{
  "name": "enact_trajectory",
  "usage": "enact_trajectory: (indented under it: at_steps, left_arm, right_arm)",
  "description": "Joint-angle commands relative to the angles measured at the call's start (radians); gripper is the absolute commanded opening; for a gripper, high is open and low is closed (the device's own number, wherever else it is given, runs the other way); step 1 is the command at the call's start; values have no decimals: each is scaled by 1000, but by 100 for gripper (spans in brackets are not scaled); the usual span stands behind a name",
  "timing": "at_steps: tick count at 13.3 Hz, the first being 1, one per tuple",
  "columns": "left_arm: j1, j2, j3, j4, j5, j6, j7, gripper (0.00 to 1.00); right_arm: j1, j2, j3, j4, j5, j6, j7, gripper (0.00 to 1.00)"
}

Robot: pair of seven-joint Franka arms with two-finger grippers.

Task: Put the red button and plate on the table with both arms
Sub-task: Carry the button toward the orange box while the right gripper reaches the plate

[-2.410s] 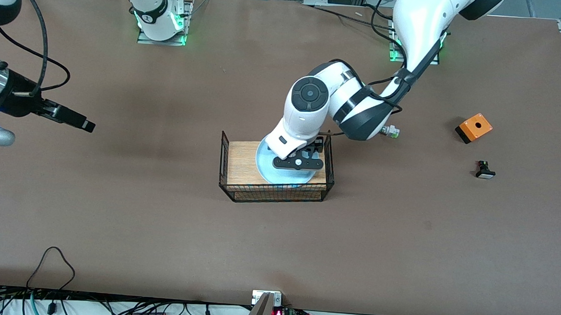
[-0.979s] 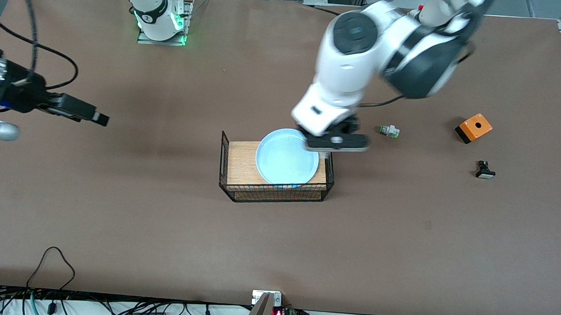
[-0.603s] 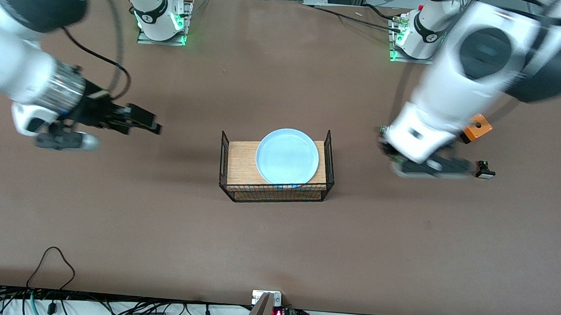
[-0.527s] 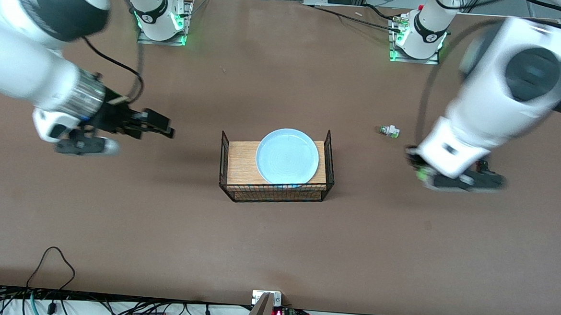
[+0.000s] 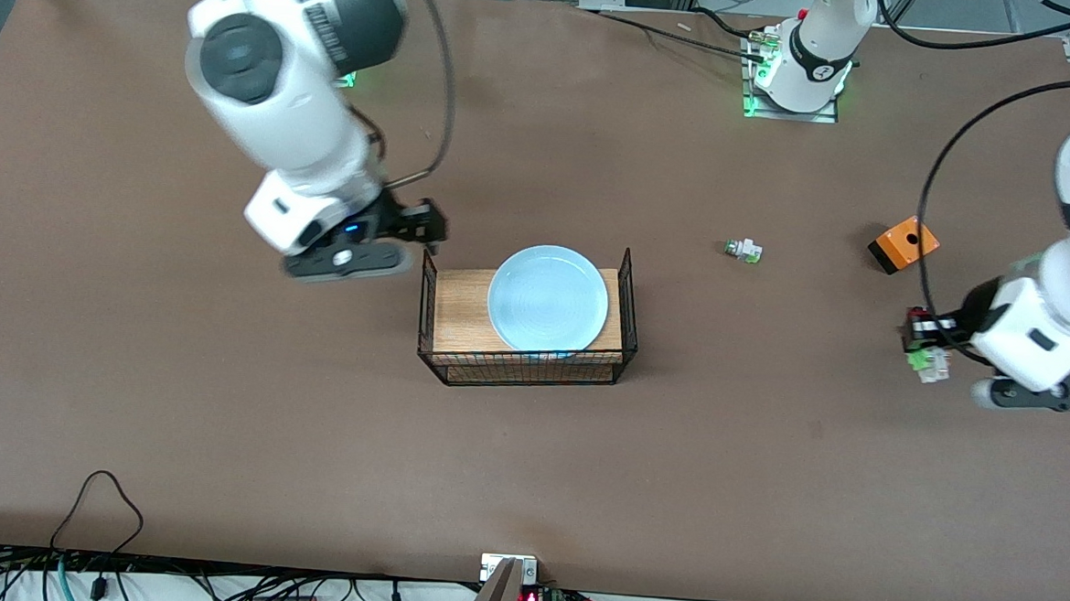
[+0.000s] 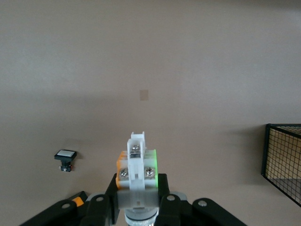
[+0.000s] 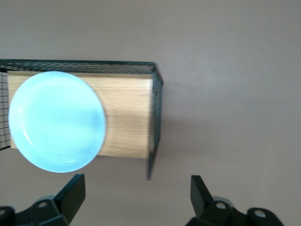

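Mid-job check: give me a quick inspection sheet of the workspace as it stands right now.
Surface: brown table, flat, bare over most of its area.
Job's things: plate lies on the wooden board in the wire rack; red button is held by the left tool.
Clutter: green-capped button, orange box, black part with white face.
Grippers: left tool shut on the red button, above the table at the left arm's end; right tool open, above the rack's edge at the right arm's end.
Cables: black cable loops along the left arm.
Surroundings: wiring along the table's near edge.
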Motion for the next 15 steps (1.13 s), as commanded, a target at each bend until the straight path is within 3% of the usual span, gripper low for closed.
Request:
enact_trajectory:
  at_steps: [1,3,4,7,8,12,15]
  left_arm:
    - [24,-17,-11,-16,-14,-11,38,0]
    - [65,-29,-2,-33,-17,-49,121,0]
    - [64,-61,51,-75,-43,-48,153,0]
    - [-110,-168,342,-242,-194,18,203,0]
    - [-143,-201,380,-325,-194,68,230,0]
    - [-151,-229,380,-591,-194,252,247,0]
    - [-172,-219,380,-695,-198,319,249,0]
  right_arm:
    - [47,31,-8,26,-20,14,109,99]
    - [71,63,-10,24,-21,53,144,99]
    - [77,78,-10,24,-21,86,153,97]
    - [92,127,-10,24,-23,157,154,96]
    - [92,141,-10,24,-23,181,154,96]
    - [101,196,-10,24,-23,290,154,94]
    - [121,241,-14,24,-30,355,152,91]
